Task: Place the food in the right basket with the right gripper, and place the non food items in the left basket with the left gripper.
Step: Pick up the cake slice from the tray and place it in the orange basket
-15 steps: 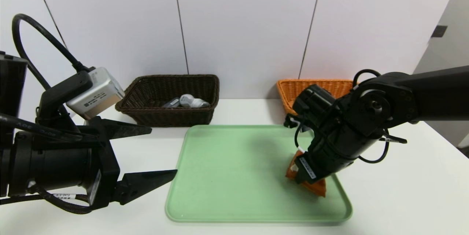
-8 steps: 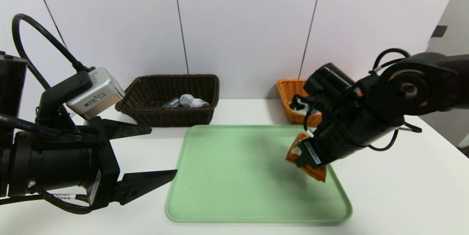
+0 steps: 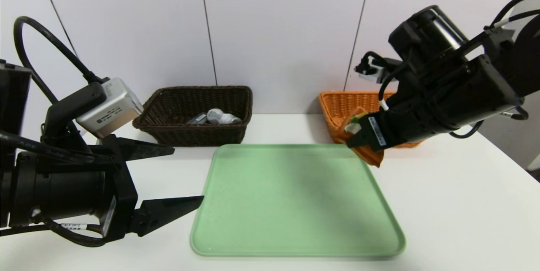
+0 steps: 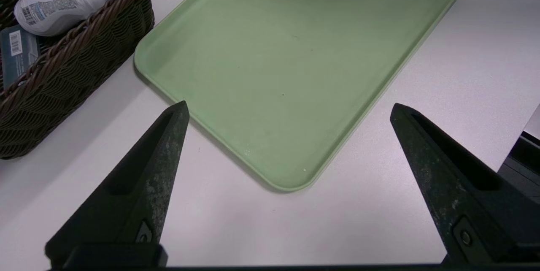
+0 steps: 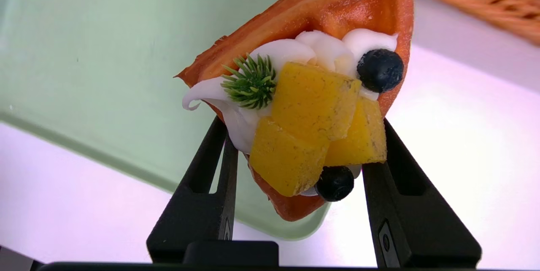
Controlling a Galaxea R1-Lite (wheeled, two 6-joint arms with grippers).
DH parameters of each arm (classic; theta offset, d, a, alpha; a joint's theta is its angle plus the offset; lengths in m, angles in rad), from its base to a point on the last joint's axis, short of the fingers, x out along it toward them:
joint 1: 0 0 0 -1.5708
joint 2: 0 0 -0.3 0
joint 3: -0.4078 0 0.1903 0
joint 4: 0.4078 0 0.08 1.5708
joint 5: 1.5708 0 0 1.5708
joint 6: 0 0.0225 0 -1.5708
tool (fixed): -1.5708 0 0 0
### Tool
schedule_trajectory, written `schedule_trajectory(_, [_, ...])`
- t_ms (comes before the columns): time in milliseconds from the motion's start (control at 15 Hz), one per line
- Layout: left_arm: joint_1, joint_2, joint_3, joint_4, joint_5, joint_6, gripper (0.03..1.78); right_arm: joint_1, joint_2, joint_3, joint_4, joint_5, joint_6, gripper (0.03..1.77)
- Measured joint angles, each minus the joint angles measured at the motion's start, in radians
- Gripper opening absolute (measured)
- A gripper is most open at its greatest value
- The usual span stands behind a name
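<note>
Now the right gripper (image 3: pixel 358 136) is clamped on a folded waffle (image 5: pixel 312 106) filled with cream, mango cubes and blueberries. It holds the waffle in the air over the far right corner of the green tray (image 3: pixel 291 203), just before the orange basket (image 3: pixel 341 106). The left gripper (image 3: pixel 168 178) is parked at the left with its jaws wide apart, near the dark brown basket (image 3: pixel 185 136), where a white bottle (image 4: pixel 59 3) lies.

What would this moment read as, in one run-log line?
right gripper: shut on orange fruit-topped pastry, raised near orange wicker basket | left gripper: open, idle | green plastic tray: bare
</note>
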Motion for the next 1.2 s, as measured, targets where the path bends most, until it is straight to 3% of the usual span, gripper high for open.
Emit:
schedule_trajectory(533, [0.000, 0.006, -0.004, 0.000, -0.001, 0.002, 1.69, -0.164, 0.163, -0.234, -0.001, -0.015, -0.006, 0.84])
schedule_trajectory(733, [0.000, 0.010, 0.001, 0.000, -0.001, 0.000, 1.69, -0.223, 0.276, -0.322, -0.013, -0.052, -0.003, 0.84])
schedule_trajectory(1200, [0.004, 0.014, 0.005, 0.000, 0.000, -0.004, 1.69, -0.307, 0.420, -0.354, -0.203, -0.071, -0.004, 0.84])
